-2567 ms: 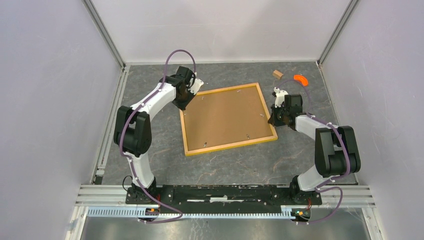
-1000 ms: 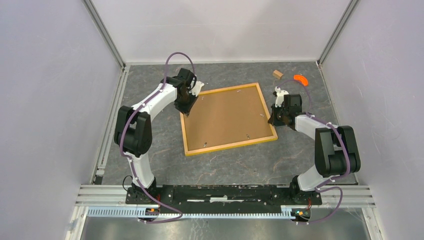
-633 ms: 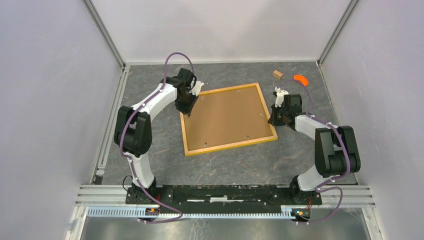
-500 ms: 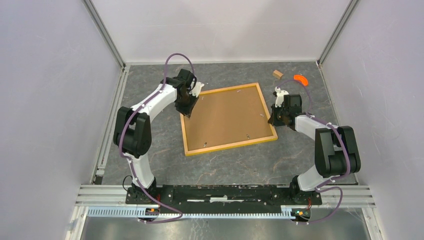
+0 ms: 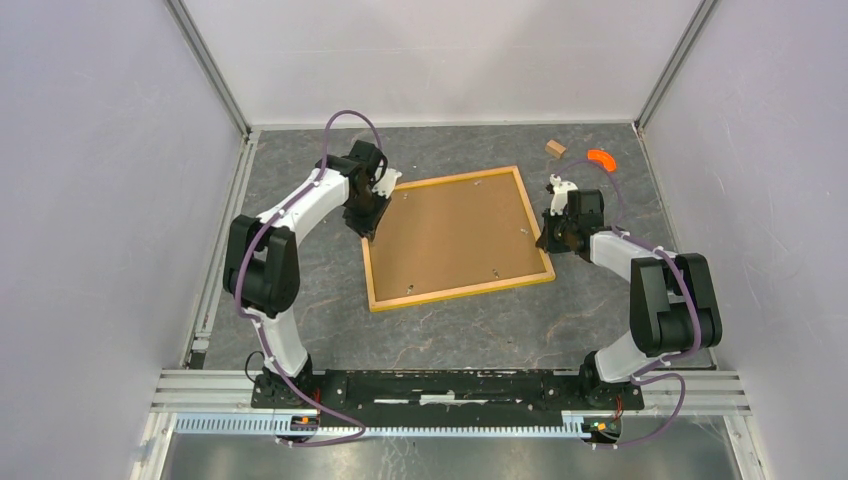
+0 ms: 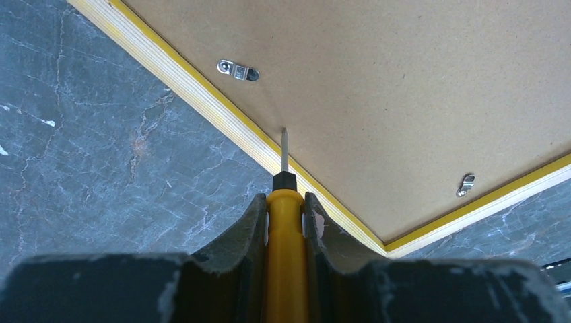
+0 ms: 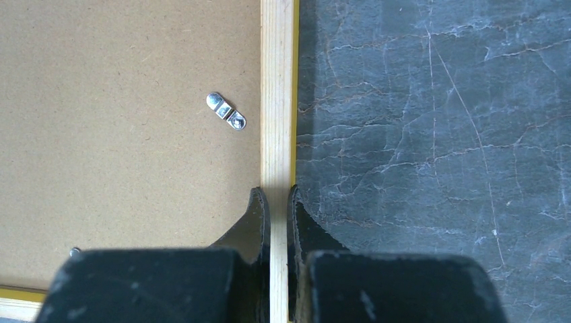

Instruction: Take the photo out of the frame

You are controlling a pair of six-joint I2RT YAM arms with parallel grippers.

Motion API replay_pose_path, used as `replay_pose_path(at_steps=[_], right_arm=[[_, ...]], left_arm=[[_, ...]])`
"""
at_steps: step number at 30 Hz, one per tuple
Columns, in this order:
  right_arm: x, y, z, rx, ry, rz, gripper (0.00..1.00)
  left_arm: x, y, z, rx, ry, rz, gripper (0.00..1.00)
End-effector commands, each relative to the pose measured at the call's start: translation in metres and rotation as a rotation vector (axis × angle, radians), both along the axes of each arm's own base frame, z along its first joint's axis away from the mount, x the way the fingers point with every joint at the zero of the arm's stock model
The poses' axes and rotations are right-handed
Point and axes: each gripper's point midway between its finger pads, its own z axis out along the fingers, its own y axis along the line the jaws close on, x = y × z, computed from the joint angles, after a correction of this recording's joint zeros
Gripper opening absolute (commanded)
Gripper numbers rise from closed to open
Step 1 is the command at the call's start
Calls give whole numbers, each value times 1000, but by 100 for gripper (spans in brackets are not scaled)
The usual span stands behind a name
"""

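The frame [image 5: 460, 290] lies face down on the table, its brown back board [image 5: 455, 235] up and its small metal clips [image 6: 238, 70] [image 7: 226, 111] turned over the board. The photo is hidden under that board. At the frame's left edge my left gripper [image 5: 370, 222] [image 6: 286, 198] is shut on a yellow-handled screwdriver [image 6: 286, 256]. The screwdriver's metal tip [image 6: 283, 145] is over the board just inside the rim. My right gripper [image 5: 553, 237] [image 7: 278, 192] is shut. Its fingertips [image 7: 259, 208] sit over the light wood rim [image 7: 277, 101] of the frame's right edge.
A small wooden block [image 5: 555, 148] and an orange piece [image 5: 601, 156] lie at the back right of the table. White walls close the table in on the left, back and right.
My left gripper with the screwdriver has shifted slightly nearer along the frame's left edge. The frame and my right arm have not moved.
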Motion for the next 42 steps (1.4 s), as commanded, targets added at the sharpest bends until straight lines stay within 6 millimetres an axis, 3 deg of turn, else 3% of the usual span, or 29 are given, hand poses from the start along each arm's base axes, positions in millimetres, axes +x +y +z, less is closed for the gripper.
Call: replay_pose_path(at_steps=[1,17,24,28,33,36,42], right_arm=[[-53,-9,-37,-44,209,-14,0],[-56,0,-37,-5,205,26,0],[-59,4,-40,15,214,46,0],[-55,11,-35,39,206,82,0],[-44,13,-15,25,189,170,17],[-35,18,9,47,122,233,46],[-27,31,64,51,-39,394,77]], left_arm=[[27,0,5,9,-81,9,2],[59,-7,9,-6,-168,16,2],[67,-11,9,-18,-181,24,2],[61,-26,23,-107,-177,-8,2],[38,-48,61,-258,-155,-100,2],[20,-55,81,-323,-129,-150,2],[-18,-74,113,-473,-15,-225,2]])
